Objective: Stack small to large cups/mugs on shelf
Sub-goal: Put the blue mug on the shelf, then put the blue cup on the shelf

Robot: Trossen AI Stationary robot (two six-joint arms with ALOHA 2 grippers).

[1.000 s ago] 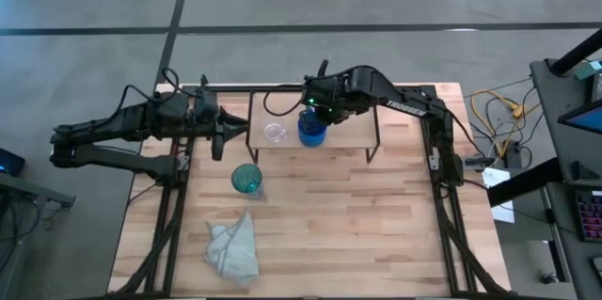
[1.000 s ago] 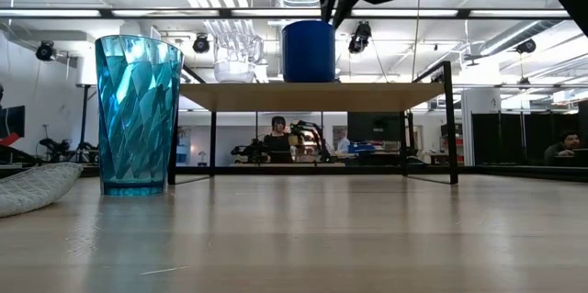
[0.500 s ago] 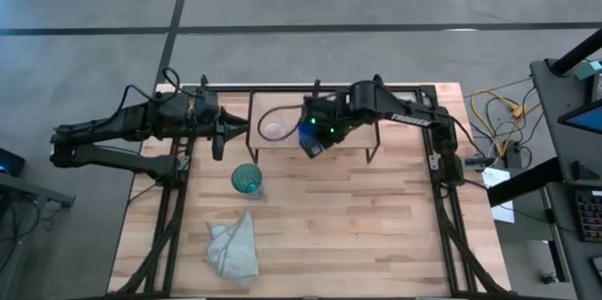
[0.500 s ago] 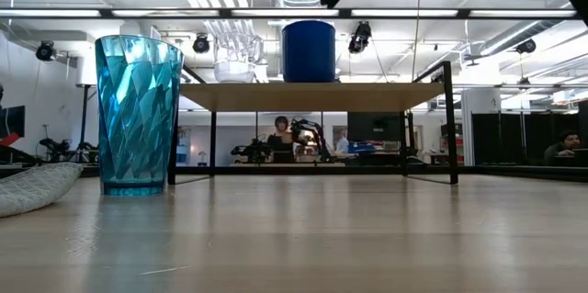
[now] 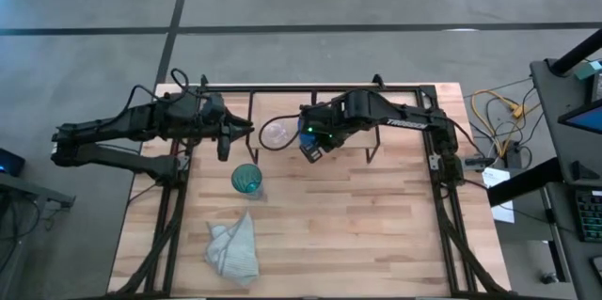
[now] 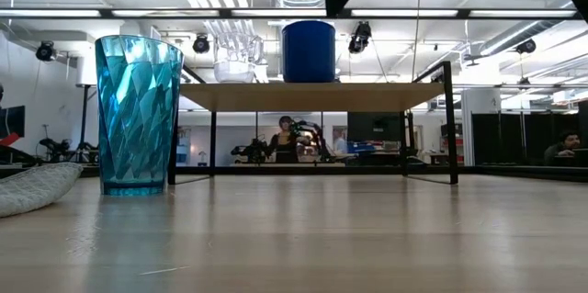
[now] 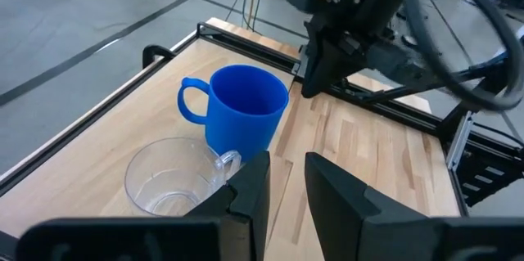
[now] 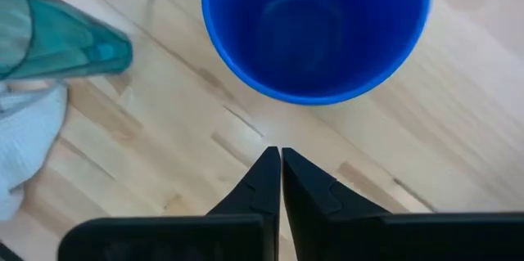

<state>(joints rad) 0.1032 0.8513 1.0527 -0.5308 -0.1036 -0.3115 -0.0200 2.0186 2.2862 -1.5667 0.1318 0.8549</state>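
Note:
The bright blue mug [image 5: 309, 150] [image 6: 309, 51] [image 7: 243, 119] stands upright on the shelf [image 6: 312, 96] [image 7: 98, 159], with the small clear glass cup [image 5: 275, 133] [image 6: 234, 69] [image 7: 172, 177] beside it on its left. The teal tumbler [image 5: 246, 180] [image 6: 138, 114] stands on the table, near side of the shelf's left end. My right gripper [image 8: 274, 163] [image 5: 318, 138] hangs shut just to the near side of the mug [image 8: 315, 32], pointing down, clear of it. My left gripper [image 7: 286, 175] [image 5: 230, 135] is open, level, at the shelf's left end, facing the glass cup.
A pale crumpled cloth [image 5: 233, 248] [image 6: 32, 187] lies on the table near the near-left corner. A black frame [image 5: 310, 88] edges the table's far side. The shelf's right half [image 5: 353, 135] is bare wood. People and equipment show in the room behind the table.
My right gripper has moved sideways from the blue mug to its near side and now hangs clear of it, while the arm has swung slightly. The mug stays upright on the shelf where it stood. My left arm has shifted slightly.

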